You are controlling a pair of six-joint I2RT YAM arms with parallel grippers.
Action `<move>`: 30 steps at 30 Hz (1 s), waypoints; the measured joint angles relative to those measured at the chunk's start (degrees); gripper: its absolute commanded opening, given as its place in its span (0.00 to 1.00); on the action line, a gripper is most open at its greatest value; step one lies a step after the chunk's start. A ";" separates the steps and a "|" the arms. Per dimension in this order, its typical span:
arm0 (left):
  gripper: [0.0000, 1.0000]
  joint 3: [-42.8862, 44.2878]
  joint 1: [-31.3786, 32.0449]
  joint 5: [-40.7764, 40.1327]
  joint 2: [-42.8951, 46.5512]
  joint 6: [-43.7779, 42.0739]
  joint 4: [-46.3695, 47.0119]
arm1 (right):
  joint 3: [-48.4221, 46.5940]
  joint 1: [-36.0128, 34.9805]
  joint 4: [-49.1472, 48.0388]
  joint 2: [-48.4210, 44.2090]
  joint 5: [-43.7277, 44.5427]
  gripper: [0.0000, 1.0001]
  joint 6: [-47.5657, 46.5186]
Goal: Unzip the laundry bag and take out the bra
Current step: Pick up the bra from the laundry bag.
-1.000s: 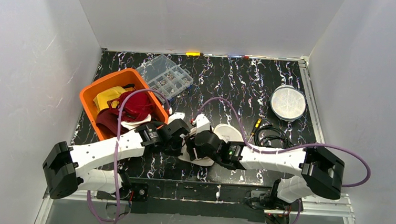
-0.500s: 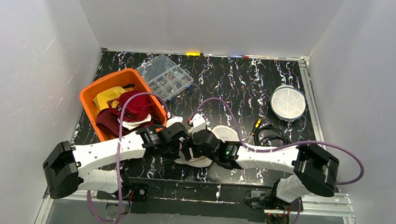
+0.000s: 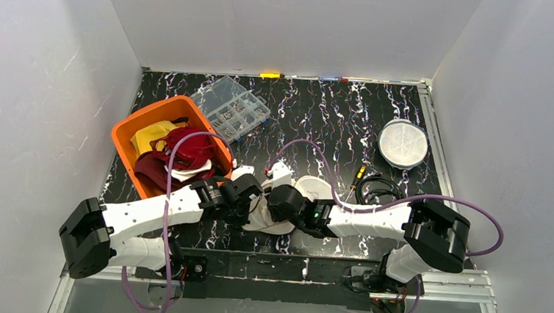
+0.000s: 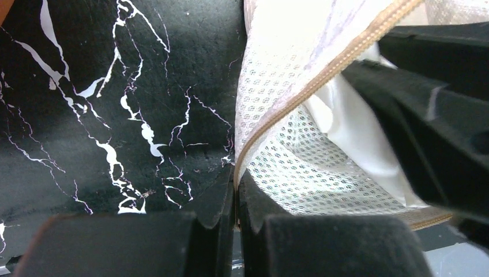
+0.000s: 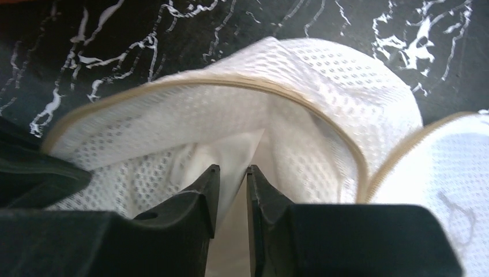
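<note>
Your left arm (image 3: 154, 208): stretched low, forearm running right toward table centre, left elbow (image 3: 86, 237) out at far left.
Your left gripper (image 4: 235, 193): fingers (image 4: 202, 231) pressed flat together, no gap, zip edge of laundry bag (image 4: 288, 150) pinched at tips.
Your right arm (image 3: 373, 221): mirror pose, forearm running left, right elbow (image 3: 436, 241) out at right.
Your right gripper (image 5: 233, 179): tips facing left gripper, close beside it, angled down. Fingers parallel, narrow slit between. Can't tell if anything is caught in slit.

Top view: bright, even, diffuse overhead light, soft shadows. Wrist views: laundry bag (image 5: 346, 98) mesh partly overexposed; near gripper fingers (image 4: 323, 242) out of focus.
</note>
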State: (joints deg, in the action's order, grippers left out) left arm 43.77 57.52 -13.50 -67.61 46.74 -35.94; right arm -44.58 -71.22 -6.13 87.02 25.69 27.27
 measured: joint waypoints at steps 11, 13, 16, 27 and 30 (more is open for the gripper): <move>0.00 -1.86 -0.02 0.02 0.48 0.83 0.98 | 6.23 0.00 -2.78 -7.96 -4.26 0.71 0.35; 0.00 -1.90 0.00 0.02 0.50 0.85 1.22 | 6.25 0.00 -3.87 -9.11 -6.08 0.72 0.17; 0.00 -2.10 0.00 0.02 0.55 0.90 1.40 | 5.64 -0.02 -4.50 -9.31 -8.57 0.72 -0.31; 0.00 -3.10 0.00 0.37 2.51 1.46 1.79 | 0.44 -0.15 0.66 0.39 -8.02 0.83 0.24; 0.00 -3.30 0.00 0.42 3.04 1.77 2.10 | 0.44 -0.15 0.98 1.18 -7.17 0.78 0.83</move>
State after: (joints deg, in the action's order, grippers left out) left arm 40.47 57.52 -13.08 -64.58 48.51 -33.85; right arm -44.14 -71.37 -5.15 88.20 18.52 28.10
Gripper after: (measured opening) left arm 0.012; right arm 0.823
